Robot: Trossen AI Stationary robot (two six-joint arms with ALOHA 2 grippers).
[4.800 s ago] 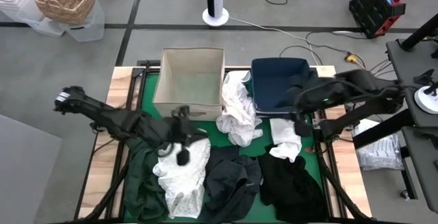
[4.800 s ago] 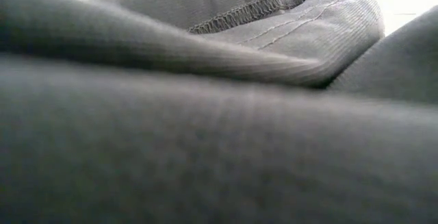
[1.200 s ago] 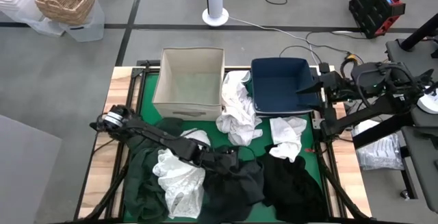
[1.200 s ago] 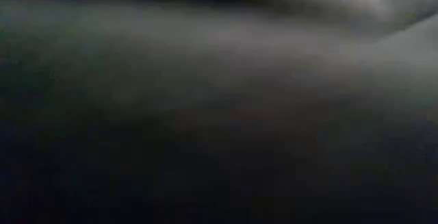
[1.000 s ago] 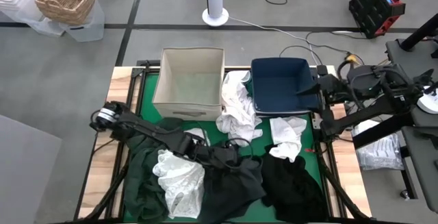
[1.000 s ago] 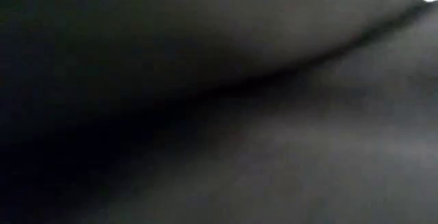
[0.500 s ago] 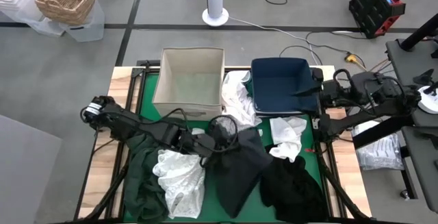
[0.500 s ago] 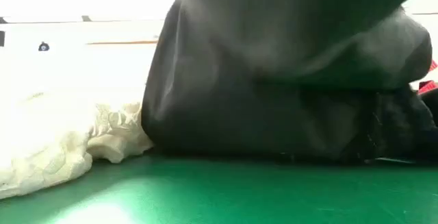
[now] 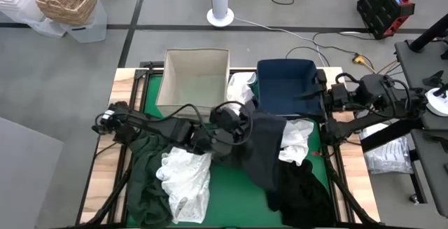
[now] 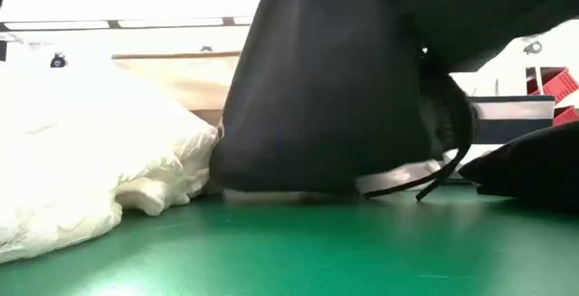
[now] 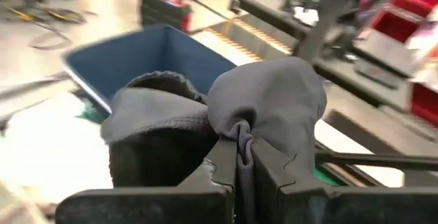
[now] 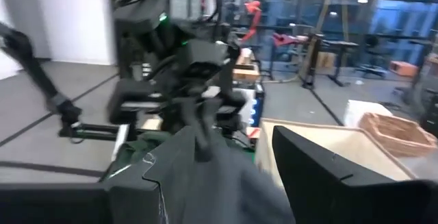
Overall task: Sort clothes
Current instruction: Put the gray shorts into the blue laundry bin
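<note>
My left gripper [image 9: 243,122] is above the middle of the table, near the navy bin [image 9: 285,82], shut on a black garment [image 9: 264,148]. In the low view this garment [image 10: 326,79] hangs as a wide dark curtain. On the green mat lie a white lace garment [image 9: 183,180], a dark green one [image 9: 142,180], a white one [image 9: 241,96] between the boxes, another white one [image 9: 297,139], and a black pile [image 9: 302,190]. My right gripper [image 9: 316,94] waits open at the navy bin's right rim. My left gripper pinches a bunched fold of the black garment [image 11: 241,133] between its two fingers [image 11: 222,157]; several layers gather there. The cloth bulges past the fingertips and hangs slack below them. Its lower end [image 9: 271,181] reaches down toward the black pile; whether it touches, I cannot tell.
The beige fabric box [image 9: 196,82] stands at the far left of the mat, the navy bin beside it on the right. A black cord [image 10: 443,174] dangles from the hanging garment. A bare strip of green mat [image 10: 298,251] shows in front of the low camera.
My left gripper has risen and moved toward the far edge and the navy bin, keeping hold of the black garment. The garment has been pulled up off the near pile and now hangs stretched out below the gripper, uncovering the low camera and the mat.
</note>
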